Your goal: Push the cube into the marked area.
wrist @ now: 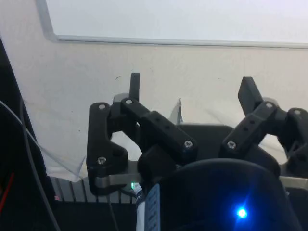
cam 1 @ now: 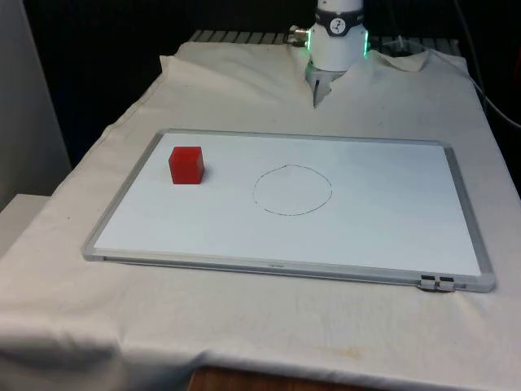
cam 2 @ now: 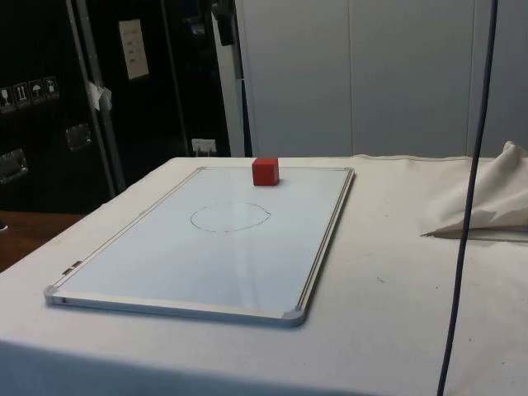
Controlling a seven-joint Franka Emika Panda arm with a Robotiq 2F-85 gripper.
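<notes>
A red cube (cam 1: 186, 165) (cam 2: 266, 172) rests on a white board (cam 1: 383, 236) (cam 2: 247, 264), near the board's far corner on the front view's left. A thin pen circle (cam 1: 292, 190) (cam 2: 230, 217) is drawn around the board's middle, and the cube lies outside it, well apart. In the wrist view my gripper (wrist: 191, 84) is open with nothing between its black fingers (wrist: 134, 84). It hangs over bare cloth beyond the board's grey frame (wrist: 168, 42), away from the cube.
The robot's white base (cam 1: 338, 41) stands behind the board's far edge. A bunched fold of cloth (cam 2: 483, 206) lies beside the board, and a dark cable (cam 2: 462, 223) hangs down in front of the side camera. Bare cloth surrounds the board.
</notes>
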